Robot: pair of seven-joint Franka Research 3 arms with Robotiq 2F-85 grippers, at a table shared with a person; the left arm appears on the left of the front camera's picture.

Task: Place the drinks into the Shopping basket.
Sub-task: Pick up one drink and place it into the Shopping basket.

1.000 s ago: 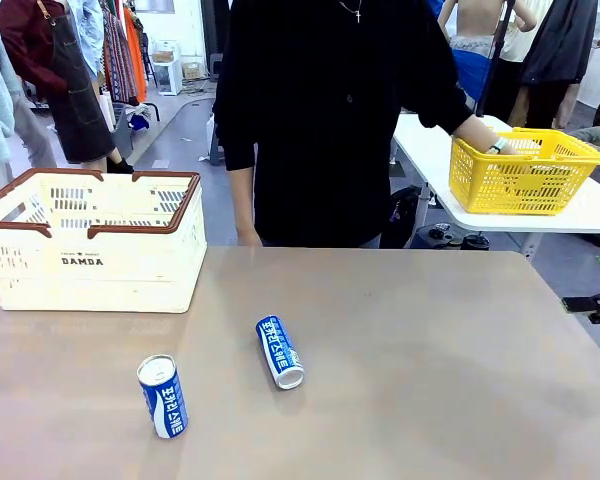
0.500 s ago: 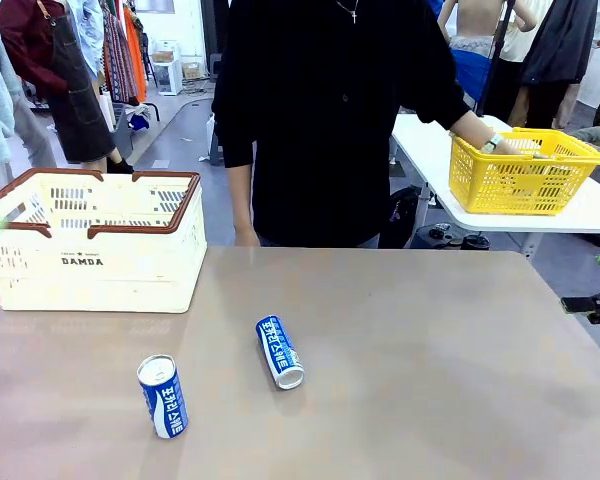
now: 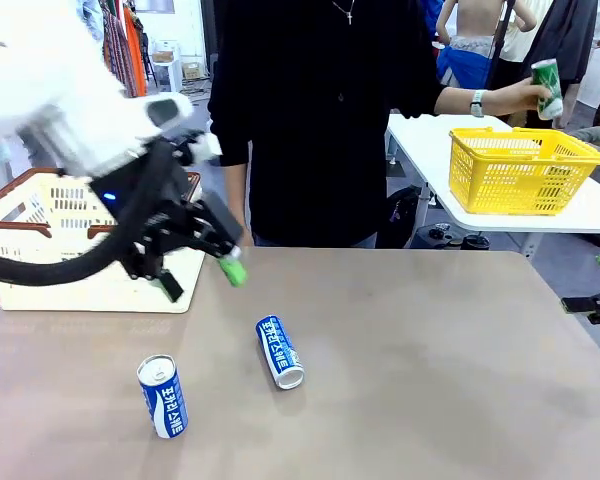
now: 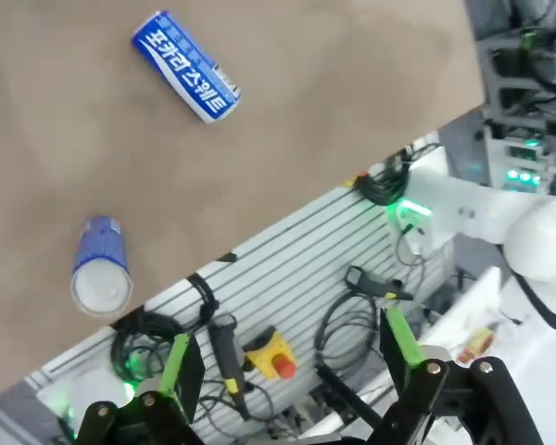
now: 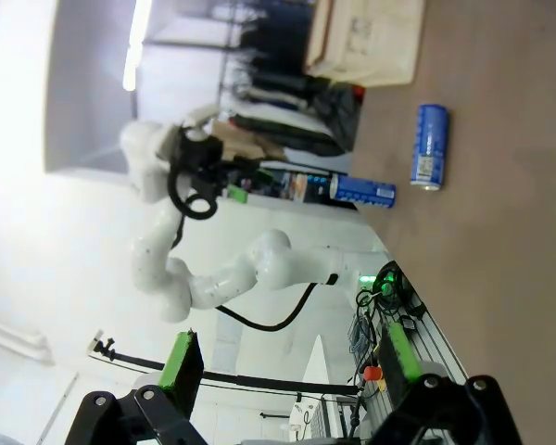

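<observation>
Two drinks are on the table [image 3: 430,330]: middle can [image 3: 280,351] on its side and near can [image 3: 162,396] upright, both outside the Shopping basket [image 3: 80,297]. My left gripper [image 3: 202,281] hovers above them, spread wide and empty; right gripper [image 5: 287,371] is also wide. I judge them thin-walled, slick and roll-prone, so pinch mid-body.

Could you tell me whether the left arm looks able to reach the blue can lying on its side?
Probably yes: the left gripper hangs open above the table, with bare tabletop between it and the lying blue can. The upright blue can stands aside, clear of that path.
</observation>
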